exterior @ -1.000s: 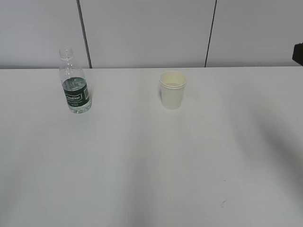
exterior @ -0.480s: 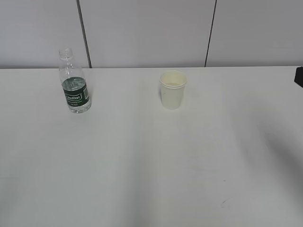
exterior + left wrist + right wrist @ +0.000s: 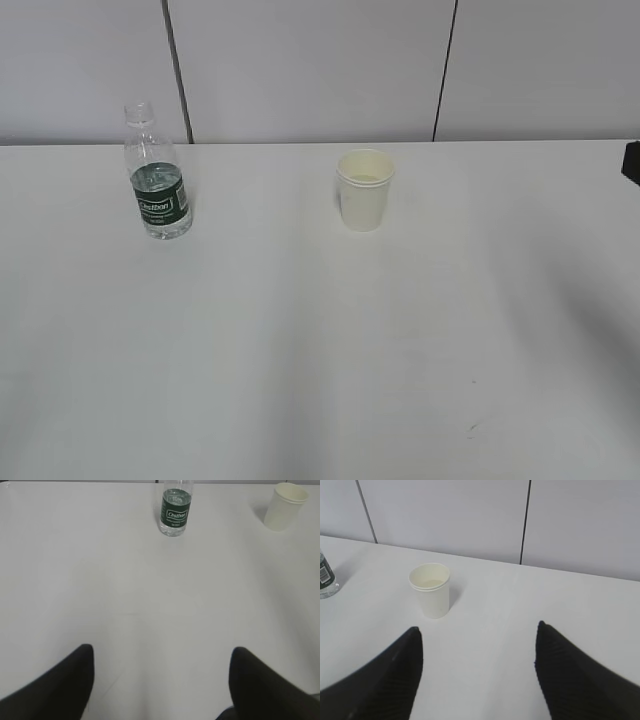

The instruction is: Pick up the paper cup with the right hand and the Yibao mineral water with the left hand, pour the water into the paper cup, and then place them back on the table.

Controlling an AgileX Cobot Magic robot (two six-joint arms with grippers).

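Note:
The paper cup point(image 3: 366, 189) stands upright at the back middle of the white table point(image 3: 320, 350). The Yibao mineral water point(image 3: 157, 180), capless with a green label, stands upright at the back left. The left wrist view shows the bottle point(image 3: 175, 511) and cup point(image 3: 284, 506) far ahead of my open, empty left gripper point(image 3: 162, 652). The right wrist view shows the cup point(image 3: 431, 589) ahead and left of my open, empty right gripper point(image 3: 477, 630), with the bottle's edge point(image 3: 326, 577) at far left. Only a black bit of the right arm point(image 3: 631, 160) shows in the exterior view; the left arm is out of it.
A grey panelled wall point(image 3: 320, 70) runs behind the table's far edge. A small dark scuff mark point(image 3: 470, 430) lies on the tabletop near the front right.
The black bit of the right arm at the exterior view's right edge has dropped lower since one second ago. Bottle and cup have not moved.

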